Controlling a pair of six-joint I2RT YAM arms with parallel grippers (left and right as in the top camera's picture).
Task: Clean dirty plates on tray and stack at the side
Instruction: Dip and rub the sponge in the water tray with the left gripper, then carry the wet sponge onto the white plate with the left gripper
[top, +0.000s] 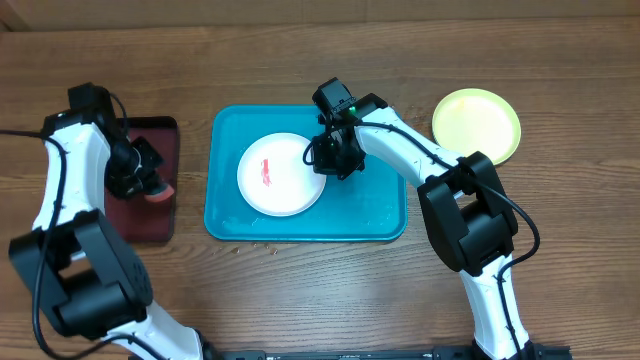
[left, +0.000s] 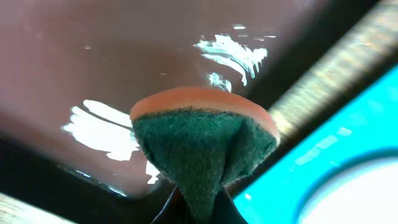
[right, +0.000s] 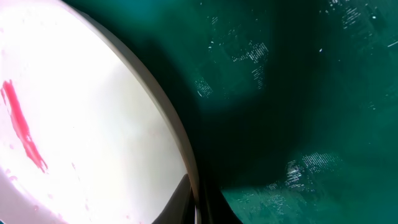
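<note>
Pinching rim of white plate (top: 285, 188) with clamped right gripper (top: 316, 157). Squeezing sponge (left: 205, 146) in closed left gripper (top: 148, 186), red smear (top: 266, 172) well off to its right.

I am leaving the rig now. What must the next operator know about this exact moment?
Left gripper: shut on the sponge, over the red tray.
Right gripper: shut on the right rim of the white plate.
The white plate lies in the teal tray and has a red smear on it.
The yellow plate lies on the table, right of the teal tray, and looks clean.
Done: the yellow plate appears cleaned and set aside.
Left: wipe the white plate, then stack it on the yellow plate. No third plate is in view.
</note>
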